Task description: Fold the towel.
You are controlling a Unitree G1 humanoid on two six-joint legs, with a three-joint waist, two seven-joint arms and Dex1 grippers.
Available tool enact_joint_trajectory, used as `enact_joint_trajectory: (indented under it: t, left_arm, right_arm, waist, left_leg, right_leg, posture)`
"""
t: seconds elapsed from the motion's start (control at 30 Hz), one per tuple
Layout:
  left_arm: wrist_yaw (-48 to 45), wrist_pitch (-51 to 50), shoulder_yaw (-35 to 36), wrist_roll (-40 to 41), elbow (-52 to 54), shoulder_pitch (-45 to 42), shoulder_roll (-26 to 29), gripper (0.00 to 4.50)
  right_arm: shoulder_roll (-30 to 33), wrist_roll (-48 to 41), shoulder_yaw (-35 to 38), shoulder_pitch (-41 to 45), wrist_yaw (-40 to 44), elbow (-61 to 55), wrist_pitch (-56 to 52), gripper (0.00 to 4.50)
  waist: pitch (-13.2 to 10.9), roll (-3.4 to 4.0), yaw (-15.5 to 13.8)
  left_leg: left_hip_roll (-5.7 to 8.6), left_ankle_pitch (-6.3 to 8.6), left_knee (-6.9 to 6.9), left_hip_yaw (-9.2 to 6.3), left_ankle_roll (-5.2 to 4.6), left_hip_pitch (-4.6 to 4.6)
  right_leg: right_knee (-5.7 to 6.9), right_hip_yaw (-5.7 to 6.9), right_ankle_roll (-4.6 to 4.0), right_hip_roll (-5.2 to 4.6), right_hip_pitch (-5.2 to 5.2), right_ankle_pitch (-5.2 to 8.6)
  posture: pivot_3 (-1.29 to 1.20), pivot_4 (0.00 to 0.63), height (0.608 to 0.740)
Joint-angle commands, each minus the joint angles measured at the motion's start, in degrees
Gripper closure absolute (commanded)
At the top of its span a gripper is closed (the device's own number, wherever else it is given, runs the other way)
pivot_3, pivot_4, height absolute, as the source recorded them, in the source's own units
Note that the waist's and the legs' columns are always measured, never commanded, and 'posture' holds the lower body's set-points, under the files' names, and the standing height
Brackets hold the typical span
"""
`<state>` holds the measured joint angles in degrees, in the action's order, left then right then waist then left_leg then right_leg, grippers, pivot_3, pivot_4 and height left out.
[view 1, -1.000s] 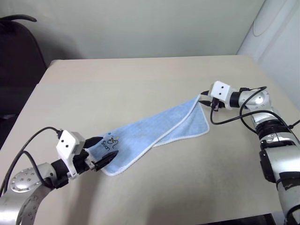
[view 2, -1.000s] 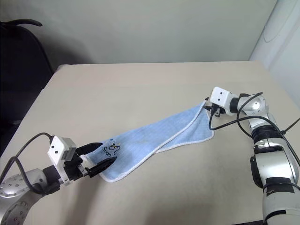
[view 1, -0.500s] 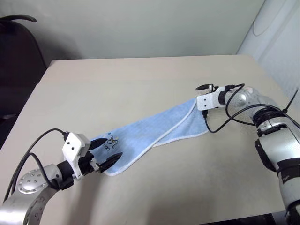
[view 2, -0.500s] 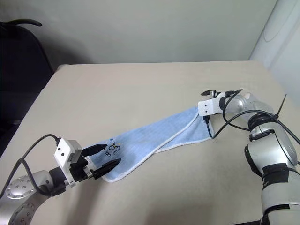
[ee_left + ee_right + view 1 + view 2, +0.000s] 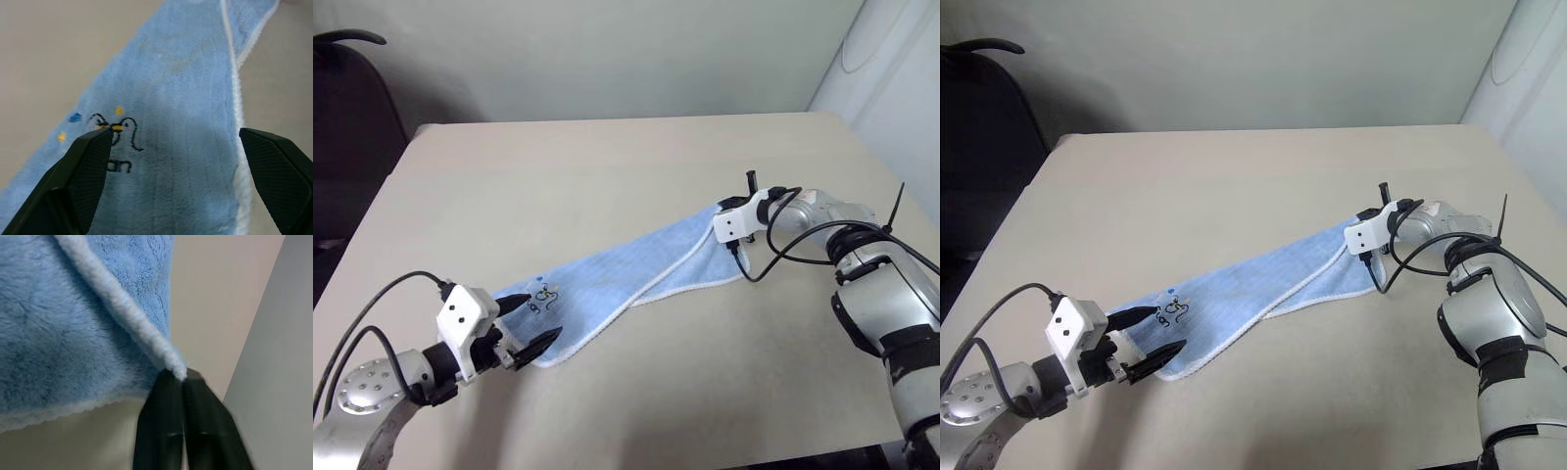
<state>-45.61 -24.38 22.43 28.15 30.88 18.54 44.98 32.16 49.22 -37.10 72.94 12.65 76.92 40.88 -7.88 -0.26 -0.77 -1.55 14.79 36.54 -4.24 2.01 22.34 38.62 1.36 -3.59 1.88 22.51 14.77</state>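
Lying slantwise on the smooth beige table (image 5: 607, 166), the fluffy blue terry towel (image 5: 636, 274) forms a long folded strip with white corded edging. The right gripper (image 5: 178, 377) pinches its far corner; the left gripper (image 5: 171, 161) gapes wide over the embroidered logo (image 5: 115, 129).

Right gripper (image 5: 178, 377): rolled over and swung in leftward, then pinched shut on the far right corner of the towel (image 5: 636, 274).
Left gripper (image 5: 536, 318): kept its spread fingers over the towel's near, logo end.
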Motion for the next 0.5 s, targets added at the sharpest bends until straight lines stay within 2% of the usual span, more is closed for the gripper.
enact_joint_trajectory:
  t: [0.03, 0.1, 0.27, 0.5]
  left_arm:
    - [-2.4, 6.2, 2.2, -4.9, -3.3, -1.5, 3.2, 0.0]
    - [-5.6, 8.9, 2.3, -6.5, -5.6, -1.8, 5.8, 0.0]
    - [-17.3, 10.1, 4.0, -3.8, -10.1, -2.3, 12.7, 0.0]
    - [-27.2, 13.6, -0.9, -4.5, -11.8, -6.4, 18.6, 0.0]
  right_arm:
    - [-0.2, -1.0, 0.9, 0.8, -2.0, -0.3, -0.4, 4.48]
    - [-0.4, -1.6, 1.3, 0.5, -1.5, -0.2, -0.6, 4.48]
    - [-0.7, -3.0, 2.3, -0.2, -1.6, -0.3, -0.8, 4.48]
    - [-0.7, -4.8, 3.3, -1.3, -1.9, -1.0, -0.5, 4.48]
  waist:
    - [0.0, 0.0, 0.0]
    - [0.0, 0.0, 0.0]
    - [0.0, 0.0, 0.0]
    - [0.0, 0.0, -0.1]
  left_leg:
    - [0.0, 0.0, 0.0, 0.0, 0.0, 0.0]
    - [-0.01, 0.0, 0.0, 0.0, 0.01, 0.0]
    - [-0.02, 0.02, 0.0, 0.02, 0.05, 0.19]
    - [-0.03, 0.03, 0.0, 0.0, 0.1, 0.24]
  right_leg:
    - [0.04, 0.0, -0.02, 0.0, 0.02, 0.01]
    - [0.1, 0.0, -0.04, 0.0, 0.05, 0.03]
    - [0.13, 0.0, -0.06, 0.0, 0.23, 0.03]
    - [0.12, 0.01, -0.06, 0.0, 0.26, 0.03]
  posture:
    - [0.0, 0.15, 0.74]
    - [0.0, 0.15, 0.74]
    - [0.0, 0.15, 0.74]
    - [0.0, 0.15, 0.74]
